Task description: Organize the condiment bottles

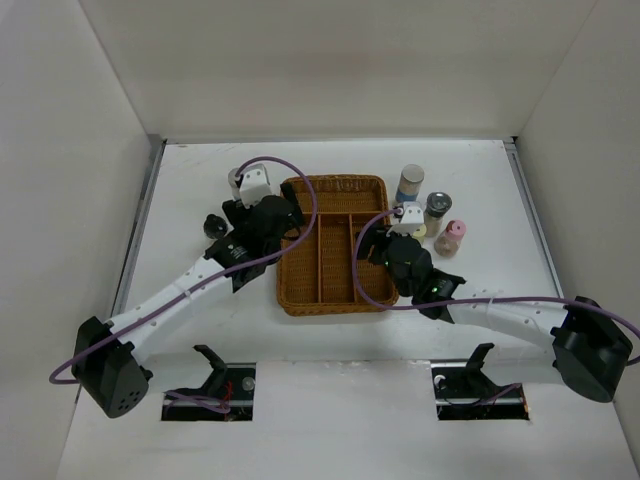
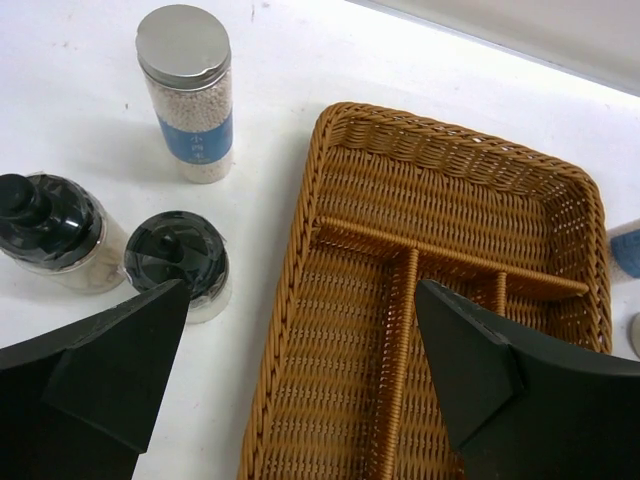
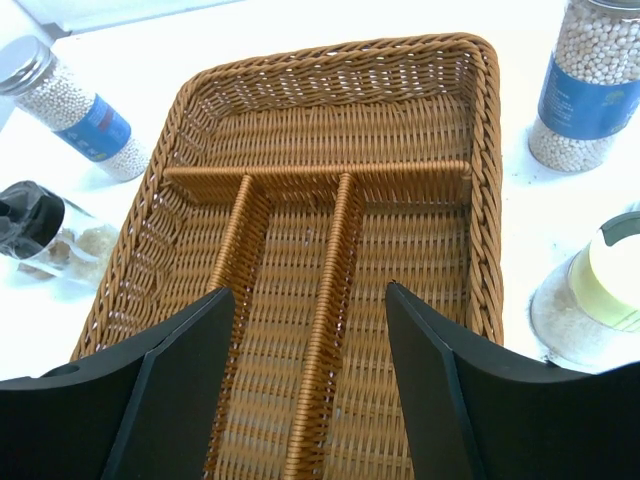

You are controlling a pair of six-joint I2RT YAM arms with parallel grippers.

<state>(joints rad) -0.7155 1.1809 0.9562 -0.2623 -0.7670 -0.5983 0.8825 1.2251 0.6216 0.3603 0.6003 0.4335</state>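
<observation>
The brown wicker tray (image 1: 330, 285) lies mid-table with nothing in it. My left gripper (image 1: 287, 222) is open and empty over the tray's left rim (image 2: 280, 300). Left of it stand a blue-band jar (image 2: 186, 95) and two dark-capped jars (image 2: 50, 225) (image 2: 180, 258). My right gripper (image 1: 376, 246) is open and empty over the tray's right compartments (image 3: 308, 290). Right of the tray stand a blue-band jar (image 1: 410, 184), a cream-capped jar (image 3: 600, 290), a dark-capped jar (image 1: 437, 209) and a pink-capped jar (image 1: 452, 237).
The tray has one cross compartment at the far end and three long ones (image 3: 330, 150). White walls close the table on the left, right and back. The purple cables (image 1: 310, 195) loop over the tray.
</observation>
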